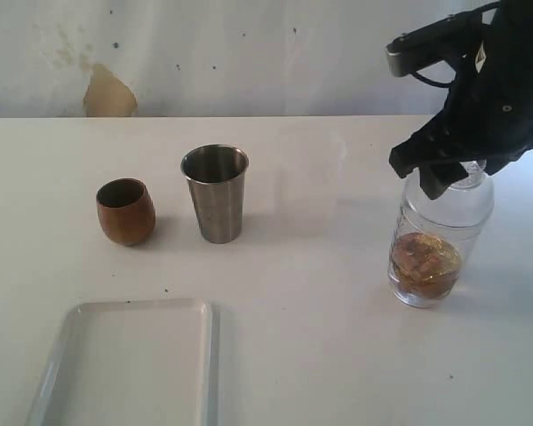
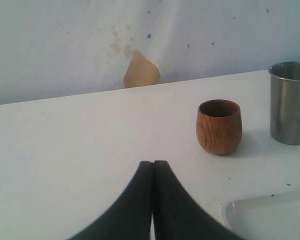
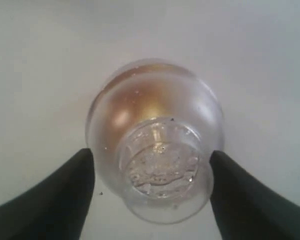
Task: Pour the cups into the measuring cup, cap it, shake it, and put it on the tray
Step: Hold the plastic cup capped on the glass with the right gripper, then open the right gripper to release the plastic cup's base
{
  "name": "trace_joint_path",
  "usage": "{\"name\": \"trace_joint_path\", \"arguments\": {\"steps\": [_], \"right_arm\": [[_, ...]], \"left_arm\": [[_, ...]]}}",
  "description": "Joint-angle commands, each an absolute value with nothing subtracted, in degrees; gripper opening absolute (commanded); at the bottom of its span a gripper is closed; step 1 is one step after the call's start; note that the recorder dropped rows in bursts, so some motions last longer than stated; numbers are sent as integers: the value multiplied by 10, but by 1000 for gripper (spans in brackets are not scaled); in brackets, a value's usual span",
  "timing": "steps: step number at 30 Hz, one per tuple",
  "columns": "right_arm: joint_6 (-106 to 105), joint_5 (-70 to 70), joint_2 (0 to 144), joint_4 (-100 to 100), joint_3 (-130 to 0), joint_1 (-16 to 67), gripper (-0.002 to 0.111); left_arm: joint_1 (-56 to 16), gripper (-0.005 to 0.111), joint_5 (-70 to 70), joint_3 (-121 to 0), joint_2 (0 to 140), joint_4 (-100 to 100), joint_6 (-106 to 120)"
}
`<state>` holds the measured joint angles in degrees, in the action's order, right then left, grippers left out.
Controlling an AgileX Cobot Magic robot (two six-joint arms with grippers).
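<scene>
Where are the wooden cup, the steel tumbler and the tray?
wooden cup [image 1: 124,213]: exterior view, middle of its side.
steel tumbler [image 1: 215,202]: exterior view, middle of its wall.
tray [image 1: 133,368]: exterior view, its bare floor.

Wooden cup [image 1: 125,211] left of steel tumbler [image 1: 215,193], tray [image 1: 133,364] before them, measuring cup [image 1: 440,235] far right.

No word, number or brand can be read anywhere. The wooden cup [image 1: 124,211], the steel tumbler [image 1: 215,193], the clear measuring cup [image 1: 440,209] and the white tray [image 1: 124,364] all show plain, unmarked faces. A small pale sticker [image 1: 481,55] sits on the dark housing of the right arm [image 1: 506,80] — too small and blurred to make out any lettering.
</scene>
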<state>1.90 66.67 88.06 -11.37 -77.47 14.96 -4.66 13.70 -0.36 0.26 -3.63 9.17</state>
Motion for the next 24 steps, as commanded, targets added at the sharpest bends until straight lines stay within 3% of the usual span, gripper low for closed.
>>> {"name": "trace_joint_path", "arguments": {"steps": [1, 18, 24], "right_arm": [[33, 656, 881, -142, -773, 148, 61], [33, 629, 874, -155, -774, 148, 61], [33, 629, 874, -155, -775, 148, 55]], "left_arm": [[-46, 0, 136, 0, 0, -42, 90], [-46, 0, 136, 0, 0, -42, 90], [-46, 0, 136, 0, 0, -42, 90]]}}
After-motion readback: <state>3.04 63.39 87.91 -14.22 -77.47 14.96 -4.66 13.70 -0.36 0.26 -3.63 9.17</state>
